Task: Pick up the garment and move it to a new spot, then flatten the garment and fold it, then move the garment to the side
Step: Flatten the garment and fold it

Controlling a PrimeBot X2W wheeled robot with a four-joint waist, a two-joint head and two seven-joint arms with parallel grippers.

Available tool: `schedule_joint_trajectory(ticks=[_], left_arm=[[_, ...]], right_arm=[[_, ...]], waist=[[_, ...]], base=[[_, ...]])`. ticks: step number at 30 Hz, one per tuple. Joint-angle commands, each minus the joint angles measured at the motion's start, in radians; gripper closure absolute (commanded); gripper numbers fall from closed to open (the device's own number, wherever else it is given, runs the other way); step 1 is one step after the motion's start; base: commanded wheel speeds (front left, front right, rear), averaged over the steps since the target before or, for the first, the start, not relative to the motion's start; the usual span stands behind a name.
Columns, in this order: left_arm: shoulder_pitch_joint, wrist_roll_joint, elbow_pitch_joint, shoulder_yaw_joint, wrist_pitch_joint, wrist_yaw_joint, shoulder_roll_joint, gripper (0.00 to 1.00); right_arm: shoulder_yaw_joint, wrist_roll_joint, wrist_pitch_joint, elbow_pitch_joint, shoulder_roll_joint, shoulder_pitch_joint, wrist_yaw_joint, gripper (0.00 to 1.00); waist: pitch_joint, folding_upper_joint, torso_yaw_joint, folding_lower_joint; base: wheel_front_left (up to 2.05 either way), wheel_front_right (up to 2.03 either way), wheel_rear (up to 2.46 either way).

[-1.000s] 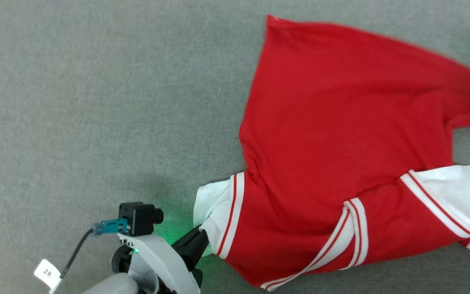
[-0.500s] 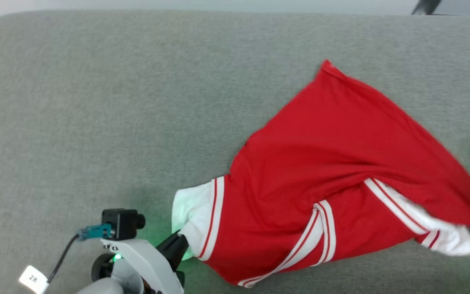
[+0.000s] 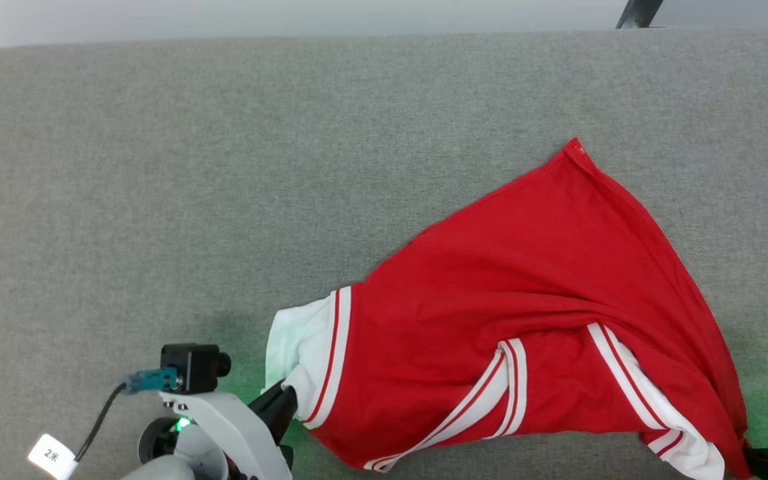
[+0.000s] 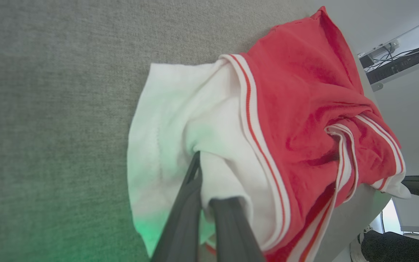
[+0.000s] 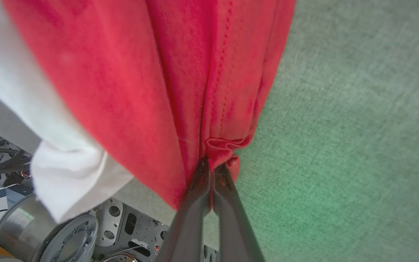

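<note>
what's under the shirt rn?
The garment lies on the grey fabric surface, which shows beside it. Whatever sits directly beneath the cloth is covered and cannot be seen.

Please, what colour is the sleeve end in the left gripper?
Sleeve end: white, with thin red stripes; best in left wrist view.

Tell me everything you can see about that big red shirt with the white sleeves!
The soft red cotton-looking T-shirt has white sleeve ends edged by thin red-and-white striped bands. It lies rumpled and twisted, not flat, on the grey fabric surface, towards the near right. The left gripper is shut on one white sleeve end, and the right gripper is shut on a bunched red edge at the other side, so the cloth stretches between them.
</note>
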Motion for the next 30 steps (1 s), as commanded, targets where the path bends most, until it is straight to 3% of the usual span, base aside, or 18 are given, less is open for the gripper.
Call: schedule_joint_trajectory(ticks=[1, 2, 3, 12, 16, 23, 30], left_arm=[[0.001, 0.005, 0.003, -0.002, 0.002, 0.004, -0.002, 1.0], [0.003, 0.005, 0.004, -0.003, 0.002, 0.003, -0.003, 1.0], [0.004, 0.005, 0.004, -0.004, 0.002, 0.003, -0.004, 1.0], [-0.005, 0.014, 0.004, -0.007, -0.006, 0.002, -0.017, 1.0], [-0.029, 0.024, 0.007, -0.01, -0.001, -0.005, -0.032, 1.0], [-0.072, 0.041, 0.027, -0.012, 0.004, -0.022, -0.067, 1.0], [-0.112, 0.054, 0.069, -0.015, -0.003, -0.04, -0.113, 1.0]], right_arm=[[-0.015, -0.025, -0.004, -0.002, 0.042, 0.03, 0.001, 0.69], [-0.044, -0.041, -0.013, -0.01, 0.052, 0.03, 0.001, 0.17], [-0.065, -0.055, -0.013, -0.033, 0.053, 0.026, 0.001, 0.0], [-0.325, -0.037, 0.069, -0.23, -0.023, -0.049, 0.0, 0.0], [-0.347, -0.126, 0.114, -0.233, 0.02, -0.191, 0.0, 0.0], [-0.165, -0.278, 0.16, -0.055, 0.202, -0.51, 0.0, 0.0], [0.049, -0.347, 0.116, 0.213, 0.272, -0.732, 0.0, 0.0]], waist=[[-0.002, 0.0, -0.003, 0.0], [-0.004, 0.0, -0.004, 0.0], [-0.005, 0.0, -0.004, 0.0], [0.001, 0.0, 0.022, 0.0], [0.032, 0.0, 0.052, 0.0], [0.096, 0.0, 0.111, 0.0], [0.145, 0.0, 0.154, 0.0]], base=[[0.0, 0.0, 0.0], [0.0, 0.0, 0.0], [0.0, 0.0, 0.0], [0.0, 0.0, 0.0], [0.0, 0.0, 0.0], [0.0, 0.0, 0.0], [0.0, 0.0, 0.0]])
